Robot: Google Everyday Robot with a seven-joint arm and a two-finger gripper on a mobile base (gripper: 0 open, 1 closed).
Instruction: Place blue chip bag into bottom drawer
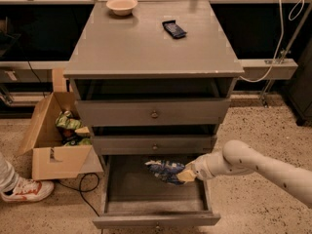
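Note:
The blue chip bag (165, 171) is crumpled, dark blue with white patches, and hangs inside the open bottom drawer (155, 219), near its back. My gripper (187, 173) reaches in from the right on a white arm and is shut on the bag's right end. I cannot tell whether the bag touches the drawer floor. The two upper grey drawers are closed.
A small flat dark blue packet (174, 29) and a pale bowl (122, 6) lie on the cabinet top. An open cardboard box (53, 140) with green snack bags stands at the left. A person's shoe (24, 190) and a black cable (84, 191) are on the floor.

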